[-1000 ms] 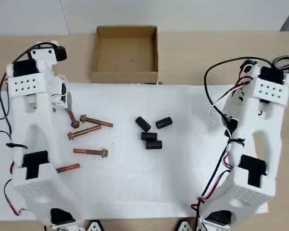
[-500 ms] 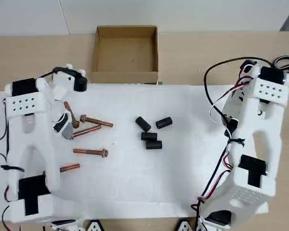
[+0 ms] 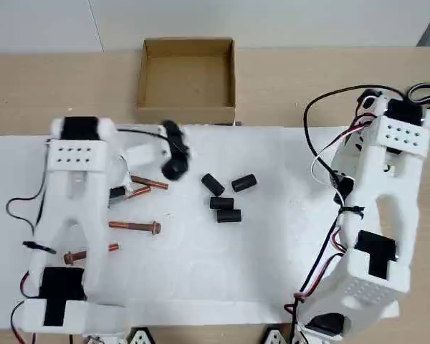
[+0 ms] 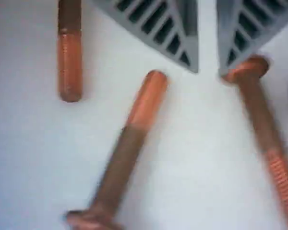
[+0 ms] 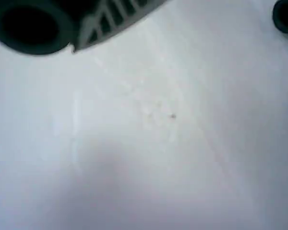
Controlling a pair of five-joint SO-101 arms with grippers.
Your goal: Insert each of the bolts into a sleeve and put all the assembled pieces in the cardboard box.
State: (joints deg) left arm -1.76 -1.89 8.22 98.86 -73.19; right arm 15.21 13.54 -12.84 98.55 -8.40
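Left gripper (image 4: 209, 64) now over the bolts (image 3: 135, 226) — no longer at the edge of the mat (image 3: 272, 251).
Jaws slightly spread, empty (right gripper holds a sleeve) — bolt pick looks next.

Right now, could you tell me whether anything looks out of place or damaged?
Nothing stands out: the bolts lie loose on the white sheet, four sleeves sit clustered nearby, and the cardboard box stands upright and empty.
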